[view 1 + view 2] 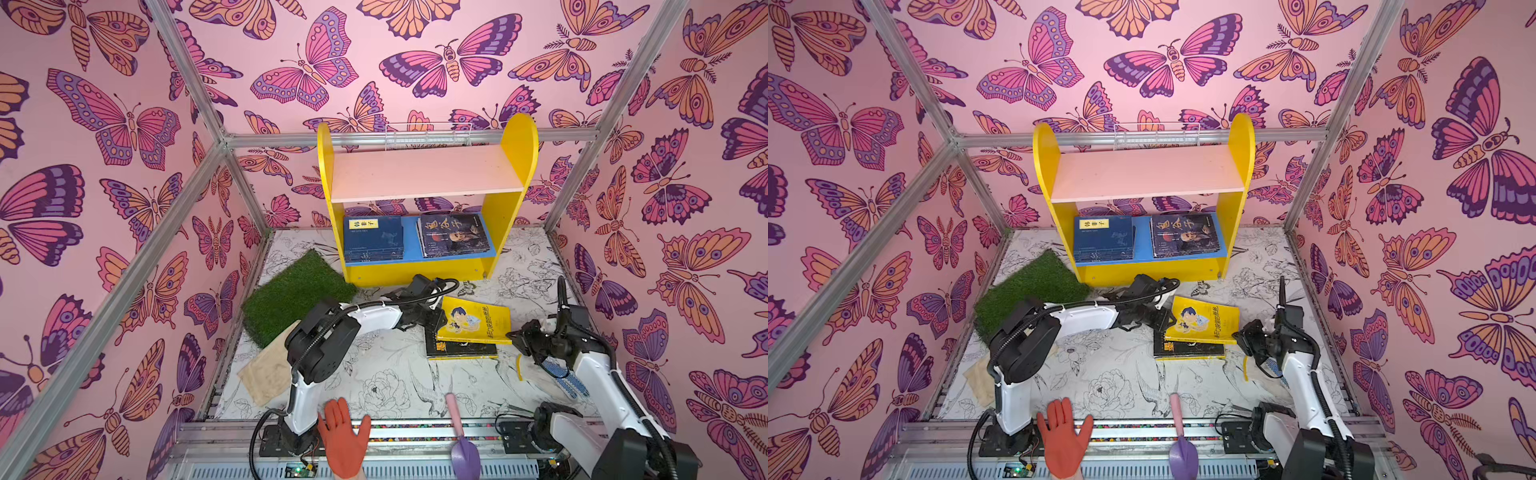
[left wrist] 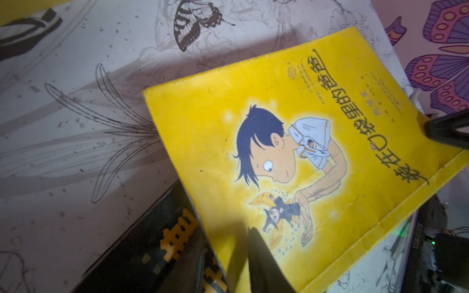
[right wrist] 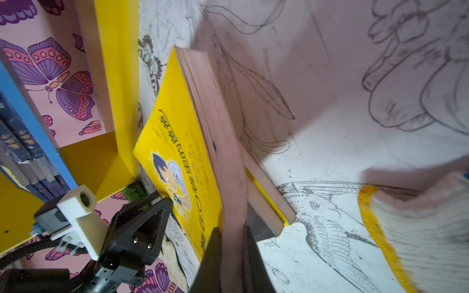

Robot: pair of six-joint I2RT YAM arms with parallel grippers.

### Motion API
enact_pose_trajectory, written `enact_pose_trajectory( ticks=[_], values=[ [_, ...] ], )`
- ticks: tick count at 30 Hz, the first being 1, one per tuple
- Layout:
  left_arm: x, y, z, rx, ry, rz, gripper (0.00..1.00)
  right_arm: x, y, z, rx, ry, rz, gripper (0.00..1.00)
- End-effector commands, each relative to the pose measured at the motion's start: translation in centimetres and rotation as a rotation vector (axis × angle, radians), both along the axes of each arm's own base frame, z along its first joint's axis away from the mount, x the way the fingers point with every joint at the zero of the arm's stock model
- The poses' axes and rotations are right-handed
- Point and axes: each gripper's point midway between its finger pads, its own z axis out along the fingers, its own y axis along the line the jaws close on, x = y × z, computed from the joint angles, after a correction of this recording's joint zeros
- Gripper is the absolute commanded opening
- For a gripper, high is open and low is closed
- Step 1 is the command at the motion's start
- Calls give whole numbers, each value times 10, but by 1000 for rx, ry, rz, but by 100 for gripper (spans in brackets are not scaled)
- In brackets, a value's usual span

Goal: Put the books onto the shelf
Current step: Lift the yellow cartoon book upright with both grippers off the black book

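The right gripper (image 3: 232, 236) clamps the yellow book (image 1: 473, 320) by its right edge; the left gripper (image 3: 157, 210) sits at its left edge, jaw state unclear.

- Ahead of my left gripper (image 1: 436, 322), the pale pink upper board (image 1: 424, 172) of the yellow-sided two-tier bookshelf (image 1: 517, 141) lies bare.
- Its blue lower board (image 1: 410, 237) is crowded: navy paperback stack (image 1: 374, 239), dark portrait-cover stack (image 1: 455, 235), a narrow strip between.
- Between it and my right gripper (image 3: 232, 256), a bright yellow cartoon paperback (image 1: 478, 320) over a black paperback (image 1: 461, 350) blocks low passage.
- A white knitted glove with yellow cuff (image 3: 418, 228) sits just beside my right gripper.
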Motion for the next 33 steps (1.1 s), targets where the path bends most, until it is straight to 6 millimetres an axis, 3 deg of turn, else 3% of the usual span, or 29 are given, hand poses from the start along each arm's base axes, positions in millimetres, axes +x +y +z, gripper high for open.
enact_pose_trajectory(
  ticks=[1,4,6,7,10,13,20,25,33],
  values=[
    [-15,28,10,-25,115,12,45,9,6,30,2,-89,49,0],
    [-9,43,56,-190,159,28,61,20,15,50,96,-153,37,0],
    [-10,54,74,-271,207,42,60,27,18,62,150,-189,23,0],
    [-10,60,80,-302,239,55,61,30,19,67,169,-200,15,0],
    [-20,68,83,-351,347,64,85,36,23,82,225,-240,4,0],
    [-31,65,83,-386,426,43,95,39,24,92,263,-268,-6,0],
    [-22,54,83,-417,466,44,100,44,25,107,291,-320,-18,0],
    [-3,40,91,-482,449,66,100,45,28,113,297,-336,-2,0],
    [15,22,94,-518,436,89,94,45,45,120,326,-361,44,0]
  ],
)
